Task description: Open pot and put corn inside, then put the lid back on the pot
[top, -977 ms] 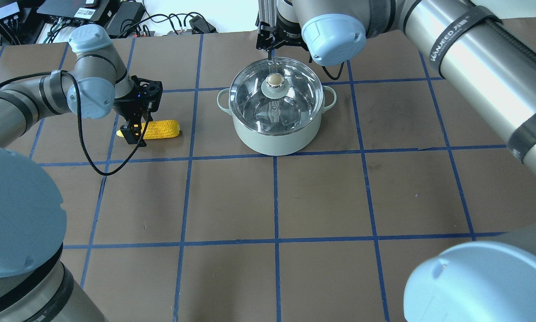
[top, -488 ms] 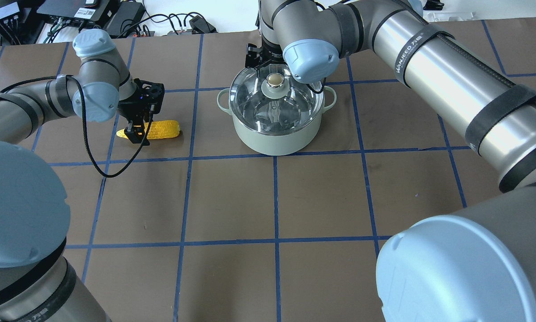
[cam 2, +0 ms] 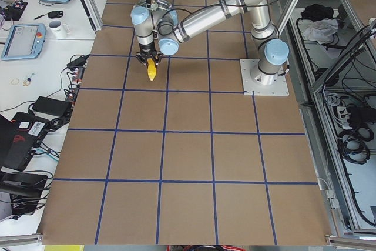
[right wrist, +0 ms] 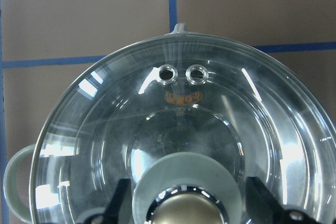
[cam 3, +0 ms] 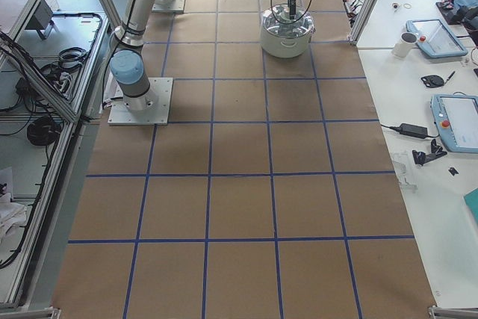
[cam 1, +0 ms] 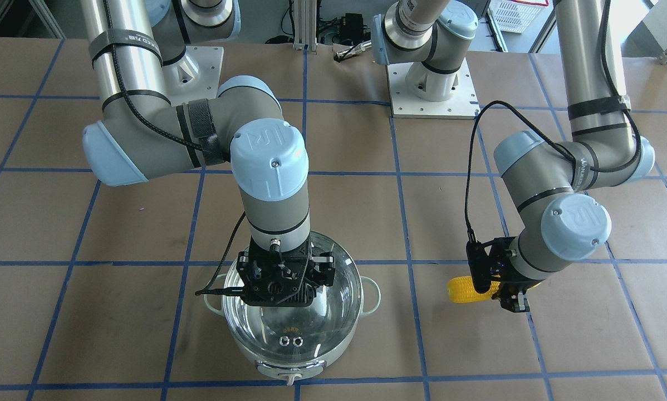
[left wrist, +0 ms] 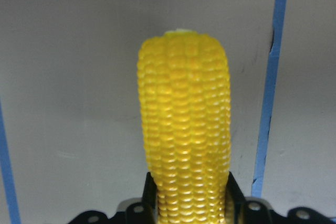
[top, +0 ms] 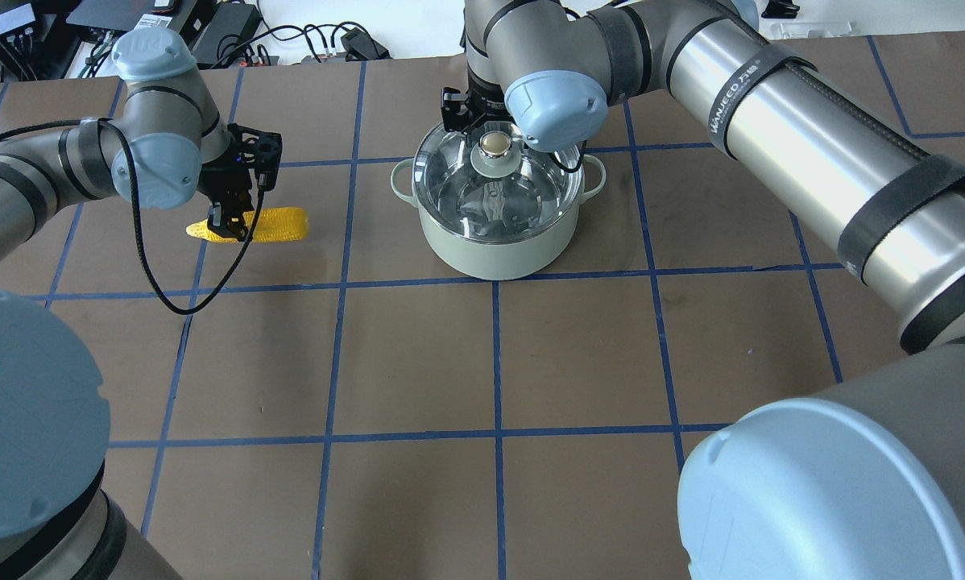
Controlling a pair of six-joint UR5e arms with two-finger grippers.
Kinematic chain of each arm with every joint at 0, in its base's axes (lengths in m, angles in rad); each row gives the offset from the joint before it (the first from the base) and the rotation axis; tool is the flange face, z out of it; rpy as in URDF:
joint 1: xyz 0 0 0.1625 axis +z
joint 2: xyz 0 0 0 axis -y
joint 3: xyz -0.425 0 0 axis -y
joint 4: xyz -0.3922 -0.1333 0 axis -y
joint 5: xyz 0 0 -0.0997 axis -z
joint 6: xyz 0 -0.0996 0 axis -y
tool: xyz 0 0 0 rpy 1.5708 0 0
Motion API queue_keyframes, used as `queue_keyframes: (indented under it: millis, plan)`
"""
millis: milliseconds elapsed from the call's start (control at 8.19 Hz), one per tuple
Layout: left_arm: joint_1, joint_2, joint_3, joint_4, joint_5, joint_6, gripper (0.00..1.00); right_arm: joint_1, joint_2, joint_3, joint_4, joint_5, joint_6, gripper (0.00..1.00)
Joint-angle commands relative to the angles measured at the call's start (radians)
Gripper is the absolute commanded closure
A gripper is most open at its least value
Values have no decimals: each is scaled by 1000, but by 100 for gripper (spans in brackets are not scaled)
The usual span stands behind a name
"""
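Observation:
The pale mint pot (top: 494, 246) stands at the far middle of the table with the clear glass lid (top: 523, 193) on it. My right gripper (top: 489, 133) hangs over the lid's beige knob (top: 494, 145). In the right wrist view the gripper (right wrist: 189, 203) is open, with a finger (right wrist: 122, 198) on either side of the knob (right wrist: 186, 211). My left gripper (top: 229, 224) is shut on the yellow corn (top: 277, 225) near its pointed end and holds it level, left of the pot. The corn fills the left wrist view (left wrist: 184, 129).
Cables and electronics (top: 209, 32) lie beyond the far table edge. The brown table (top: 490, 362) carries a blue tape grid. The right arm's long forearm (top: 813, 137) spans the right side above the table. Both arm bases (cam 1: 431, 83) are bolted at the robot's side.
My left gripper has shifted left and slightly away with the corn in its grip. My right gripper has come down a little over the lid's knob.

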Motion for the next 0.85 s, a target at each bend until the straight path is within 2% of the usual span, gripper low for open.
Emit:
queue_keyframes:
  millis: [0,366,610,733]
  plan:
    - [-2,105,5,1,9,-13,100,4,-2,5,11,-1,2,29]
    - [-2,146,10,4,6,-13,100,4,-2,3,8,-3,-5,37]
    - [-10,150,8,12,-4,-22,100,4,-4,3,8,-4,-5,56]
    - [-19,152,8,12,-7,-66,100,4,-7,5,8,-4,-1,60]
